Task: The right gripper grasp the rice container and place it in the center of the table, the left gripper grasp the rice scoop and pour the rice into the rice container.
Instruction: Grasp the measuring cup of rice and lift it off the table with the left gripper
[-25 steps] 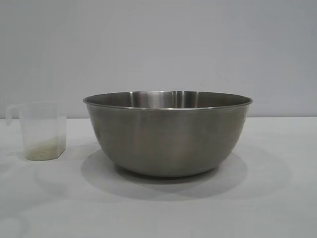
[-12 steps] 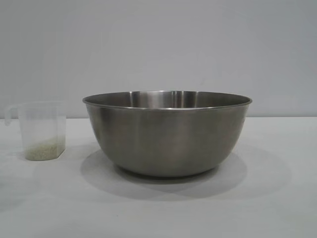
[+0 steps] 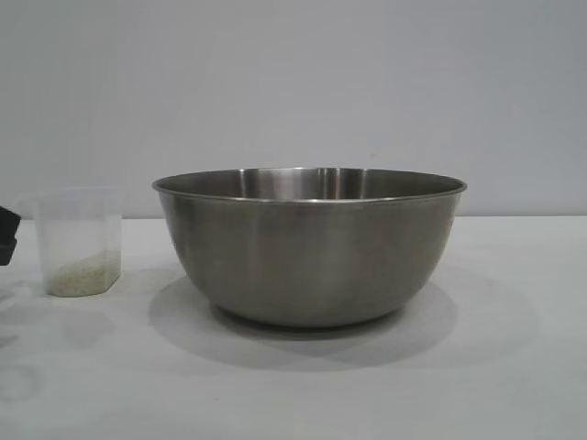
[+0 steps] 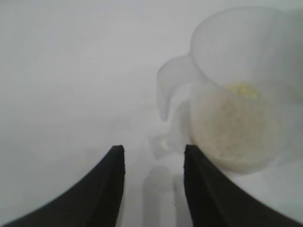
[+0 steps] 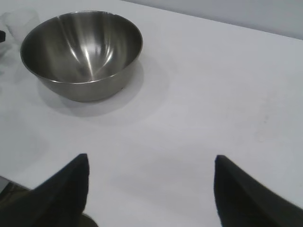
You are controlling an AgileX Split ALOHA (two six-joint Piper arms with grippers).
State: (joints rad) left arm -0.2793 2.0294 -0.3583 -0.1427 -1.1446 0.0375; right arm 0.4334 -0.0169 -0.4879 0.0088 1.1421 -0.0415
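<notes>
left tool (image 3: 5, 236) cut off at frame edge

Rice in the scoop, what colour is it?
Off-white, slightly yellowish rice, clearest in the left wrist view.

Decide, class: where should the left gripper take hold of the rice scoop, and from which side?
Grip the side handle of the rice scoop, coming from the side away from the rice container. The handle juts toward the open left gripper, and gripping level likely keeps the rice in.

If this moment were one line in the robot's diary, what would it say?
left end effector: open, nearing rice scoop handle | right end effector: open, away from rice container | rice: in scoop
</notes>
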